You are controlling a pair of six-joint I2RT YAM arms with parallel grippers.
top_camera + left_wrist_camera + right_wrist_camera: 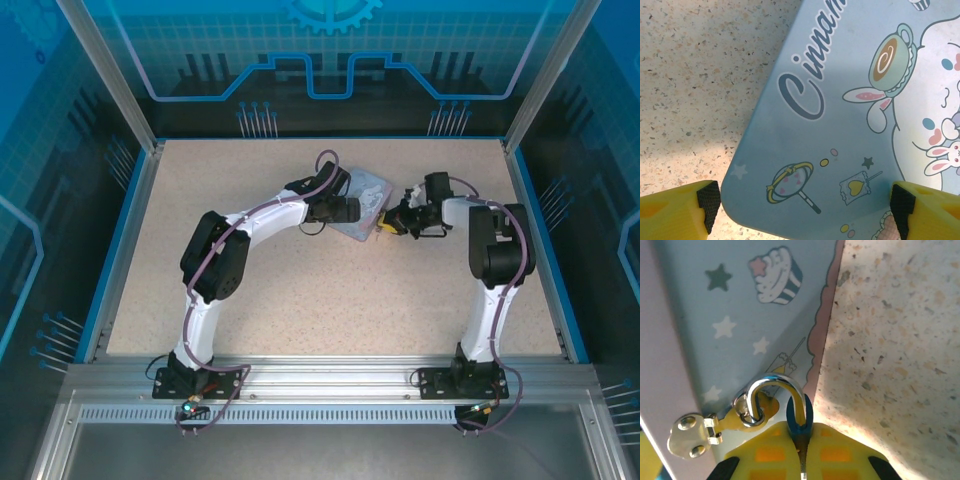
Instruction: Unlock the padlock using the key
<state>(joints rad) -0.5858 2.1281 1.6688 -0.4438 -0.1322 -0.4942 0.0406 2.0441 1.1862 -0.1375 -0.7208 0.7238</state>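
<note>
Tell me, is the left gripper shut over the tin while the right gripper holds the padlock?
No: the left gripper is open, its fingers wide apart over the tin, as the left wrist view shows. The right gripper does hold the padlock.

The tin (365,195) lies between the left end effector (805,202) and right end effector (801,450), padlock (776,385) hooked through its hasp (715,427).

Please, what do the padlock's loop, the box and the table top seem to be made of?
The padlock's shackle: polished, chrome-like metal, with bright mirror highlights. The box: probably thin painted tin, smooth pale blue with printed cartoons and a soft sheen. The table top: speckled beige and matte, perhaps stone-look laminate; I cannot tell for certain.
</note>
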